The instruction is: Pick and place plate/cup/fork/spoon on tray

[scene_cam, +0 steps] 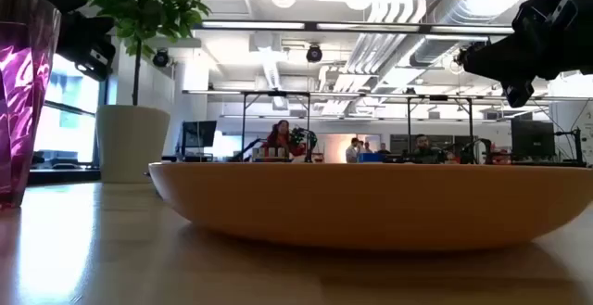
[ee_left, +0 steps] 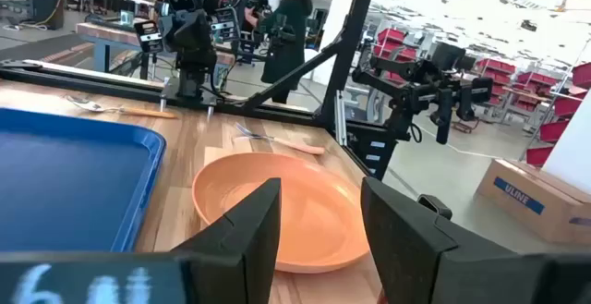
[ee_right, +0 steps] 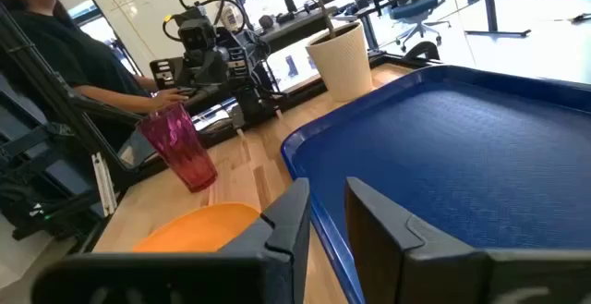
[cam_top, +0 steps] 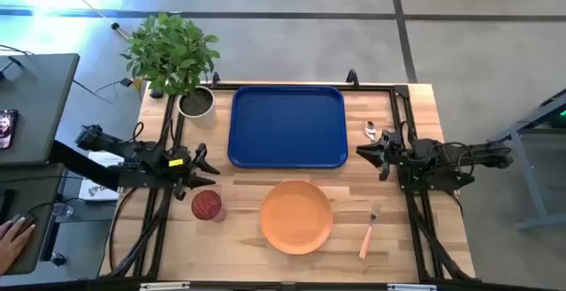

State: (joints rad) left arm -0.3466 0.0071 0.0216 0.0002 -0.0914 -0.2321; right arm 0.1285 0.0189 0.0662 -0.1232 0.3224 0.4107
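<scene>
Tray [cam_top: 287,126]: dark blue, rectangular, rim raised; lies at 12 o'clock on the table, nothing on it.
Plate [cam_top: 296,217]: orange, round; at 6 o'clock from the tray, apart from its near rim, flat on the wood.
Cup [cam_top: 207,206]: dark red tumbler, upright; at 9 o'clock from the plate, just beside it without touching.
Fork [cam_top: 369,233]: orange handle, silver tines; at 3 o'clock from the plate, lying on the wood, tines pointing toward 12.
Spoon [cam_top: 372,132]: silver bowl visible at 3 o'clock from the tray (handle mostly hidden under the right arm).
Left gripper [cam_top: 209,169]: at 9 o'clock on the table, between tray corner and cup, off the wood; fingers [ee_left: 242,232] spread, nothing between them.
Right gripper [cam_top: 363,152]: at 3 o'clock, just beside the tray's right edge and near the spoon; fingers [ee_right: 288,216] parted, holding nothing.
Plant pot [cam_top: 196,103]: white, with leafy plant; at 9 o'clock from the tray, far-left corner of the table.
</scene>
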